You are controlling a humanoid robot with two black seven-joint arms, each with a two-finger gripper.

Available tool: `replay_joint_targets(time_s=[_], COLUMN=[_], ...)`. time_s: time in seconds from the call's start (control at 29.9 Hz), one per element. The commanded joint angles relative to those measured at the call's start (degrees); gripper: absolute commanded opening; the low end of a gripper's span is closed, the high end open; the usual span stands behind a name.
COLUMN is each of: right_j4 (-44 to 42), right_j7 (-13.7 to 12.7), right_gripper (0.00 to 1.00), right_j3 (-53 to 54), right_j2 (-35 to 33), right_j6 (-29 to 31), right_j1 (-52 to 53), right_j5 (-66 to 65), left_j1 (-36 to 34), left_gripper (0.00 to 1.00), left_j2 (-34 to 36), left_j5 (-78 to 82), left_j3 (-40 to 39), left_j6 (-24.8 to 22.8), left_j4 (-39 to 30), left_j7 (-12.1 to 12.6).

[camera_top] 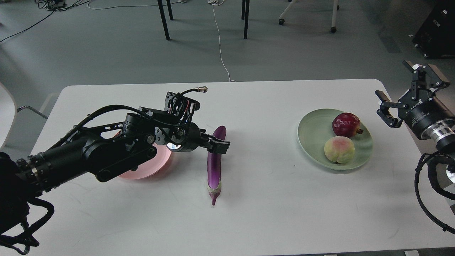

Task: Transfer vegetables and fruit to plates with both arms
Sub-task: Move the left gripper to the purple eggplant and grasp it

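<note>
My left jaws (217, 145) straddle the purple eggplant (214, 167) lying on the white surface (270, 199), though whether they are clamped cannot be told; next I should make sure of the grip, then lift toward the pink plate (156, 167) to their left, while my right jaws (394, 92) hang spread wide, empty.

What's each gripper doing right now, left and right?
Left gripper: near the far end of the long glossy purple eggplant lying on the white table; whether it is clamped cannot be told.
Right gripper: open, empty, raised beside the table's right edge.
</note>
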Motion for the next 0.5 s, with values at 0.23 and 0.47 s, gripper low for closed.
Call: replay_joint_targets(time_s=[0.23,0.47], right_j4=[0.3,0.1], right_j7=[0.0,0.0], right_gripper=[0.97,0.97], right_j3=[0.4,0.5], right_j2=[-0.2,-0.3], right_j6=[0.0,0.0], right_j1=[-1.0,-1.0], right_j5=[-0.1,-0.1], left_j1=[0.1,0.6], left_gripper=[1.0,0.99], left_j2=[-2.3,-3.0], left_j5=[-0.2,-0.3], left_j3=[2.2,2.4], left_j6=[0.0,-0.1], left_j4=[2.6,3.5], left_j7=[0.0,0.0])
